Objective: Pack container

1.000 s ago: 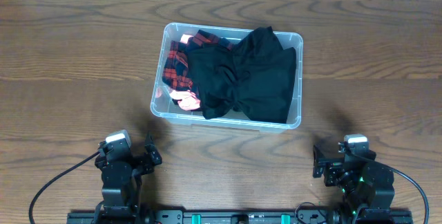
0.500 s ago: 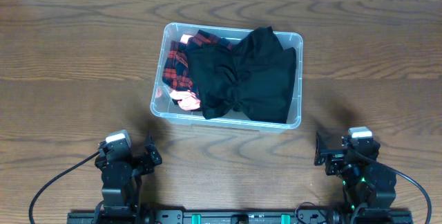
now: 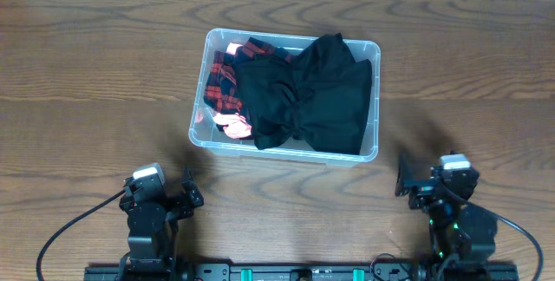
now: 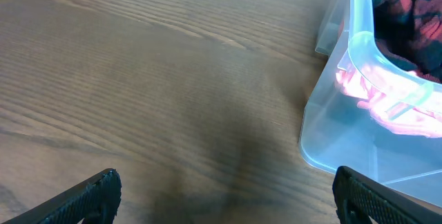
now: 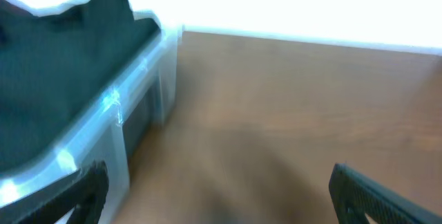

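**A:** Where was the container?

**B:** The container point(image 3: 284, 151) sat on the wooden table point(image 3: 87, 73), out past the middle and well apart from both my arms at the near edge. A black garment point(image 3: 312, 99) covered most of its inside. A red-and-black plaid cloth point(image 3: 224, 90) was bunched at its left end, and a pink item point(image 3: 234, 126) lay in the near-left corner.

**A:** And your left fingers?

**B:** My left gripper point(image 4: 228, 200) was over bare wood with its jaws spread wide and nothing between them. From that wrist I saw a corner of the container ahead and to the right, with pink showing through the clear wall.

**A:** The right ones?

**B:** My right gripper point(image 5: 224, 193) was the same, fingers far apart and empty. That wrist view was blurred, but I could make out the container's wall ahead on the left, with the black garment heaped above the rim.

**A:** Were you touching it anywhere?

**B:** No, neither gripper touched it.
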Robot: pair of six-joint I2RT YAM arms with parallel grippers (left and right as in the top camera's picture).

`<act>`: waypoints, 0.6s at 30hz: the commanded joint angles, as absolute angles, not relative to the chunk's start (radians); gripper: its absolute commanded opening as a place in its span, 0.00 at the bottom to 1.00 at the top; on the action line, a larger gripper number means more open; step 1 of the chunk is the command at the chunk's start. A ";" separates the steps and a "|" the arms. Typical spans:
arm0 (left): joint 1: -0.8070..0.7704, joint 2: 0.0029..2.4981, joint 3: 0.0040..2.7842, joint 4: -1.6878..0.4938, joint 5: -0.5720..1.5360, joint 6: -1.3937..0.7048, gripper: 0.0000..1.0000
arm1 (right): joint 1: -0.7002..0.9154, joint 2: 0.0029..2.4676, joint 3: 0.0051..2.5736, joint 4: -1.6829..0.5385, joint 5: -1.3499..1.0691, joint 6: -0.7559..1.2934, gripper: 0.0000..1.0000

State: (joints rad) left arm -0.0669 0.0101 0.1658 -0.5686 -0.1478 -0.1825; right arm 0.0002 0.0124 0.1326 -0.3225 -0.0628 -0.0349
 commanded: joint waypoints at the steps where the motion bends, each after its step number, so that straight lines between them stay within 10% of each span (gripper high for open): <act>1: -0.061 0.004 0.151 -0.566 -0.146 -0.176 0.98 | -0.008 0.006 0.117 -0.245 -0.059 -0.046 0.99; 18: -0.061 0.004 0.151 -0.566 -0.146 -0.176 0.98 | -0.008 0.006 0.040 -0.146 -0.060 -0.046 0.99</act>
State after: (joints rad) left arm -0.0669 0.0101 0.1658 -0.5686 -0.1471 -0.1825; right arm 0.0002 0.0109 0.0483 -0.1497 -0.0628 -0.0372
